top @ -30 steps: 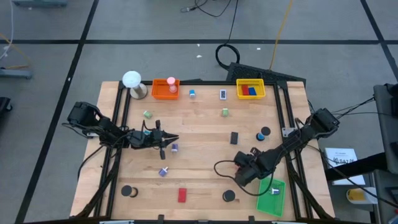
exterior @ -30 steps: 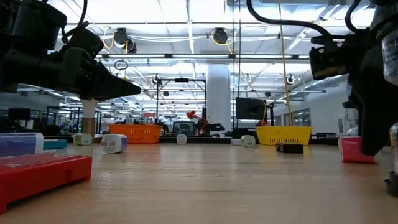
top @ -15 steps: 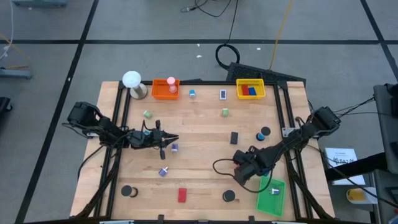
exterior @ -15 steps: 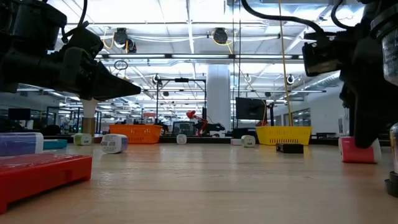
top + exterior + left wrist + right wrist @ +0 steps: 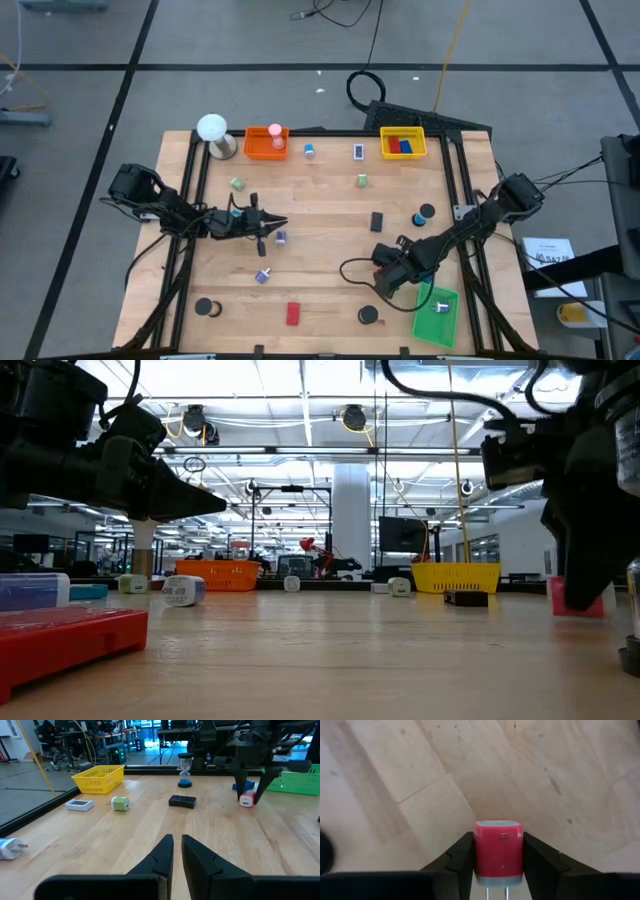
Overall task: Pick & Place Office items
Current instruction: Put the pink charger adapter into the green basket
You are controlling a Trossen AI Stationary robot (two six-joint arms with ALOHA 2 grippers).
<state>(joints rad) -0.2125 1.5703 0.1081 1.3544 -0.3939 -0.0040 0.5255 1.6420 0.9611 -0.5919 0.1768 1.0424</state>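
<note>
My right gripper [image 5: 498,840] stands at the table's near right [image 5: 387,283], pointing steeply down and shut on a red charger block [image 5: 498,847] with a grey end and two prongs. The left wrist view shows this block [image 5: 246,799] far off, near the green tray. My left gripper [image 5: 177,845] hovers shut and level over the table's left middle [image 5: 283,224], holding nothing. Other office items lie scattered: black discs [image 5: 208,308] [image 5: 369,315], a red block [image 5: 293,314], a black block [image 5: 377,222] and small coloured bits [image 5: 263,275]. My right gripper pinches the red charger block between its two fingers [image 5: 457,857], one on each of its two opposite side faces [image 5: 479,851]. The fingers come from above, slanting steeply down. The prongs point back toward the wrist. The block's lower end rests on the table [image 5: 245,804].
An orange tray [image 5: 265,142] and a yellow tray [image 5: 402,144] stand along the far edge, with a white ball on a round base [image 5: 212,128] at the far left. A green tray [image 5: 437,315] lies at the near right, beside my right gripper. A black frame [image 5: 190,200] borders the table.
My right gripper has edged a little toward the table's left. In the low view it covers part of the red charger block, as it did earlier. The block has stayed where it was.
</note>
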